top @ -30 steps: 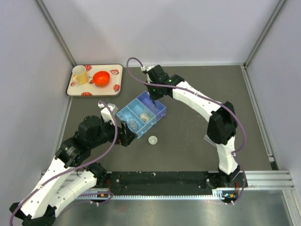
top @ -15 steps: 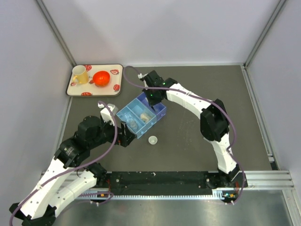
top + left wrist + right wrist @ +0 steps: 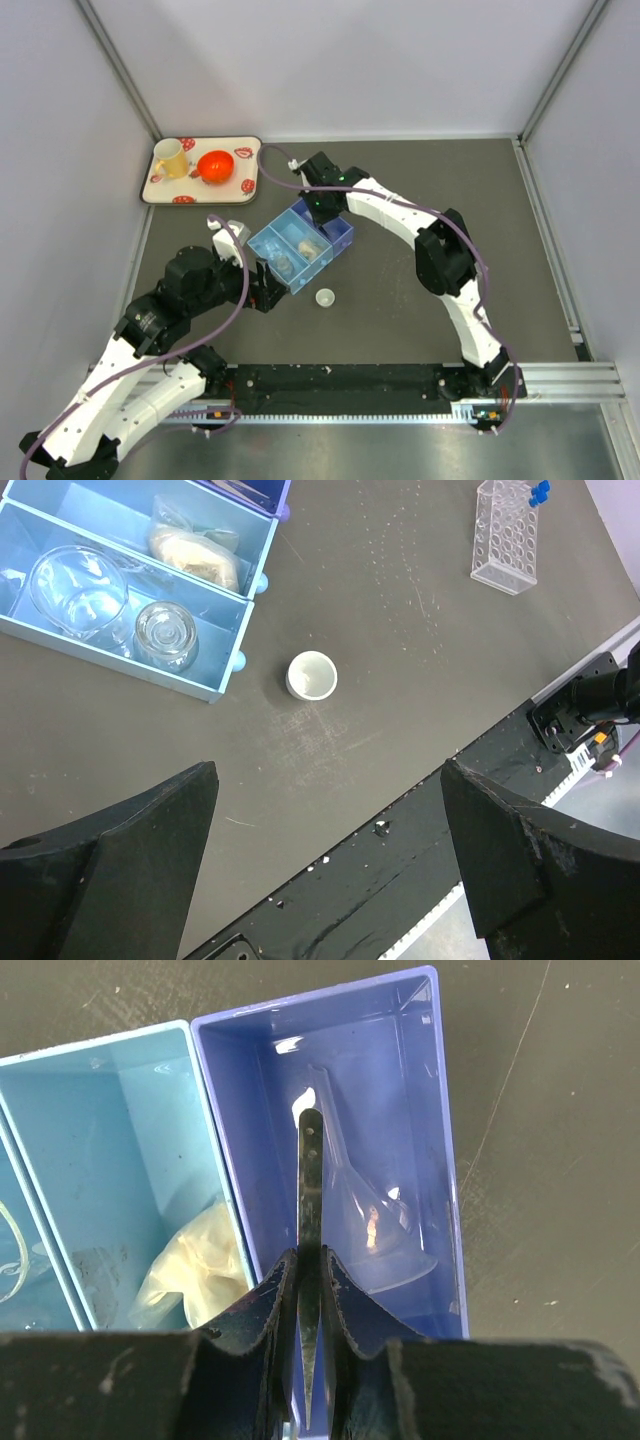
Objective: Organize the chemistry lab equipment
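Observation:
A blue compartment tray [image 3: 300, 240] sits mid-table. My right gripper [image 3: 311, 1260] is shut on a thin metal rod [image 3: 311, 1180] and holds it over the dark blue compartment [image 3: 440, 1110], where a clear funnel [image 3: 375, 1230] lies. The gripper also shows in the top view [image 3: 322, 205]. My left gripper [image 3: 330, 880] is open and empty, above the table near a tiny white cup [image 3: 312, 674], also in the top view [image 3: 324, 297]. The light blue compartments hold a clear beaker [image 3: 75, 585], a small glass cup [image 3: 165, 630] and a cream packet [image 3: 195, 555]. A gridded clear tube rack [image 3: 508, 535] with blue-capped tubes [image 3: 540, 492] stands to the right.
A white tray [image 3: 200, 190] with a yellow mug [image 3: 170, 160] and an orange-red bowl [image 3: 215, 165] sits at the back left. A black rail [image 3: 340, 380] runs along the near table edge. Walls close in on three sides.
My right arm has folded in and lowered the rod over the blue tray. The left arm and the white cup have not moved.

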`<state>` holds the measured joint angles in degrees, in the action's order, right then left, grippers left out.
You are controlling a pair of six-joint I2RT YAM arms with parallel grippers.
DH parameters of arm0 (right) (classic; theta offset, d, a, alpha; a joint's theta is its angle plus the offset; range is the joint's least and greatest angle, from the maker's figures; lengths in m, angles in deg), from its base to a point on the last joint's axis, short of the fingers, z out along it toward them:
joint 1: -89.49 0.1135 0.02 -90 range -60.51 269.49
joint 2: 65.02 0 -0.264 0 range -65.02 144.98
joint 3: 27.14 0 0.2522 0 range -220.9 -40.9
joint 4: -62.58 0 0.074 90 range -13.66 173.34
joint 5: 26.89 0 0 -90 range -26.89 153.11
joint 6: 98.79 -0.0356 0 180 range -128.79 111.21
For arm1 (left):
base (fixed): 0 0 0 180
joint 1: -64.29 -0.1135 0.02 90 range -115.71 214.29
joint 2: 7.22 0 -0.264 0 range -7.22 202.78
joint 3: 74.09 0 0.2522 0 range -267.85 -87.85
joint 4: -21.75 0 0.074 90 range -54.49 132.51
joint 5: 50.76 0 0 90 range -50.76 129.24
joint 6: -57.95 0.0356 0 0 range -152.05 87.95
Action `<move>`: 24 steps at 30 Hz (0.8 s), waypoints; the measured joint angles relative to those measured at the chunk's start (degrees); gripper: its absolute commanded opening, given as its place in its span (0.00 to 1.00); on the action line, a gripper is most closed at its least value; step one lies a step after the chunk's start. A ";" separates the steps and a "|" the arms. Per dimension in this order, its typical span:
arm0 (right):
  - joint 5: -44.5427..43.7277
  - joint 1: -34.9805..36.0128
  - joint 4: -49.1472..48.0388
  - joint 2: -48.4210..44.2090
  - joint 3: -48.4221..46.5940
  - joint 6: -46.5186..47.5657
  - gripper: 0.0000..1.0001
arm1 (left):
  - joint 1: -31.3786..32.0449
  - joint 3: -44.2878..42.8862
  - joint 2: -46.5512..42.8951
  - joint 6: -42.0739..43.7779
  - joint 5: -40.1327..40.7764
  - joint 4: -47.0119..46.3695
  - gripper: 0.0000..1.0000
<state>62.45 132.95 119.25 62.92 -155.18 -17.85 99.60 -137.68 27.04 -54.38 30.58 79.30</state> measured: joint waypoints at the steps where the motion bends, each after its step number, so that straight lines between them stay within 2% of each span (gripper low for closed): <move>1: 0.00 0.02 -0.09 0.20 -0.39 0.04 0.13 | 0.00 0.00 0.00 0.00 0.17 0.00 0.98; 4: 0.07 0.02 -0.13 0.50 -1.16 0.09 0.18 | 0.00 0.00 0.00 0.00 0.20 0.00 0.98; 8: 0.11 0.02 -0.02 0.59 -1.33 0.11 0.31 | 0.00 0.00 0.00 -0.02 0.39 0.00 0.98; 18: -3.04 1.03 -0.26 -0.48 0.33 1.42 0.34 | 0.00 0.00 0.04 -0.02 0.44 0.00 0.98; 24: -7.28 4.50 -0.46 -9.57 9.44 1.57 0.34 | 0.00 0.00 0.15 -0.02 0.81 0.00 0.98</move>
<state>55.17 137.45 118.79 53.35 -145.74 -16.28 99.60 -137.68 27.19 -54.40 31.39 79.30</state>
